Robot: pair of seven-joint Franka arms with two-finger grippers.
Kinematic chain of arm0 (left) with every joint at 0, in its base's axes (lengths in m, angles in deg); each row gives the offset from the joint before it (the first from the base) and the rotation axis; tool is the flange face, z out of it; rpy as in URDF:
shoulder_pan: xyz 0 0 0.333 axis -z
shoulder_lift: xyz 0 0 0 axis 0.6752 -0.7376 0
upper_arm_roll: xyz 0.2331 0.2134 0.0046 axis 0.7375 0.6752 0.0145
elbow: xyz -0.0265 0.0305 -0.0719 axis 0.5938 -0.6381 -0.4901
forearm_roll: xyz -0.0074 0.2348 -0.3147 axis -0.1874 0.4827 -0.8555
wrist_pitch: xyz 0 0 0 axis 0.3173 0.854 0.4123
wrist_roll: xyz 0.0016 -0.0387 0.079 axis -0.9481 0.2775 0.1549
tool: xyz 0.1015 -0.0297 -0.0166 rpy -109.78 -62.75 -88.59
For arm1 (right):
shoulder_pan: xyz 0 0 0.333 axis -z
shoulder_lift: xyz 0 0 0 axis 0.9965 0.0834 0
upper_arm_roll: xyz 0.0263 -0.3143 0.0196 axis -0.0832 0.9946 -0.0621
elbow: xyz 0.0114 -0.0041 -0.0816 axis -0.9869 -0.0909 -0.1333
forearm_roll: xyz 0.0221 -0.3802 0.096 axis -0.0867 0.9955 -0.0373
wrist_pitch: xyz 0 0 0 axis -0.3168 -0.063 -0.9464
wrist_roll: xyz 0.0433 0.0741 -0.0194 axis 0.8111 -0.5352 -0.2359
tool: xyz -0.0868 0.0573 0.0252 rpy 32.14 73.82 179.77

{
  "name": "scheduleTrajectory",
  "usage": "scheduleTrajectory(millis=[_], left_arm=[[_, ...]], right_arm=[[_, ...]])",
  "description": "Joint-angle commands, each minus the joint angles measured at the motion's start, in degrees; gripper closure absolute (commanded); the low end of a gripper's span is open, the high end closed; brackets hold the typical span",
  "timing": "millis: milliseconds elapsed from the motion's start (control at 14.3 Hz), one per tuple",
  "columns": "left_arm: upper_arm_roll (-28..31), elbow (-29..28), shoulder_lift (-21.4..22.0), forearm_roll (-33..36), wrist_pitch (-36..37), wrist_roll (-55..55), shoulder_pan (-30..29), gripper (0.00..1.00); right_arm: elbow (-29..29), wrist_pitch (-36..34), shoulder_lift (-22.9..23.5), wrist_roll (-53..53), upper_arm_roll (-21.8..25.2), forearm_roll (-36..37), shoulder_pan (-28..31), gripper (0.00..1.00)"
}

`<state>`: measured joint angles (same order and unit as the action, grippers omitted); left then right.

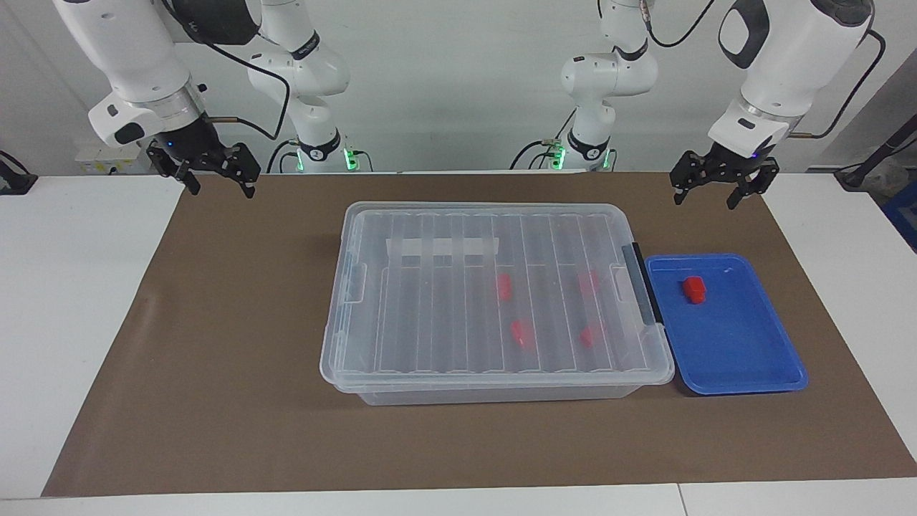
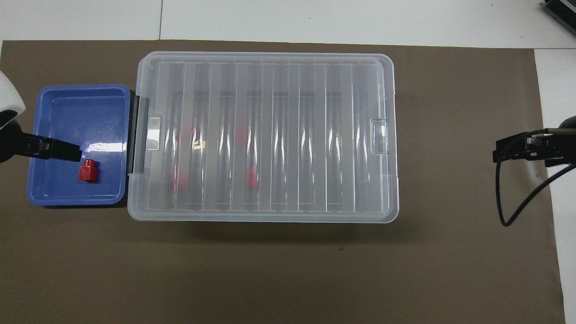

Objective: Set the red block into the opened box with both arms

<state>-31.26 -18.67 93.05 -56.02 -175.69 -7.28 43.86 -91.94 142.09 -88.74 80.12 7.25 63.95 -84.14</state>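
The left gripper [image 1: 722, 188] hangs in the air with its two black fingers apart and nothing between them, over the small shallow blue plastic tray [image 1: 745, 358]. The right gripper [image 1: 215, 175] is also open and empty, raised over the mat's edge at the right arm's end of the table. The small bright red plastic block [image 1: 693, 289] lies in the blue tray. Just beside the tray stands the large clear plastic box [image 1: 401, 390], its ribbed lid [image 1: 444, 301] on, with four red pieces [image 1: 504, 286] inside.
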Motion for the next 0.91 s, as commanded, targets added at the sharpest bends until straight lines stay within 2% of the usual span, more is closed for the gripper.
scheduleTrajectory(millis=[0,280,560,840], left_arm=[[0.42,-1.26,1.04,-0.81,-0.67,-0.15,0.1,0.0],[0.42,-1.27,1.04,-0.81,-0.67,-0.15,0.1,0.0],[0.42,-1.27,1.04,-0.81,-0.67,-0.15,0.1,0.0],[0.42,-1.27,1.04,-0.81,-0.67,-0.15,0.1,0.0]], right_arm=[[-2.42,1.71,-1.82,-2.29,-0.37,0.63,-0.02,0.0],[-3.46,3.89,-2.0,-2.21,-0.37,0.63,-0.2,0.0],[-12.51,14.35,-3.67,-9.3,-0.37,0.1,-4.15,0.0],[-16.39,21.11,-2.71,-13.18,-0.45,0.1,-9.68,0.0]])
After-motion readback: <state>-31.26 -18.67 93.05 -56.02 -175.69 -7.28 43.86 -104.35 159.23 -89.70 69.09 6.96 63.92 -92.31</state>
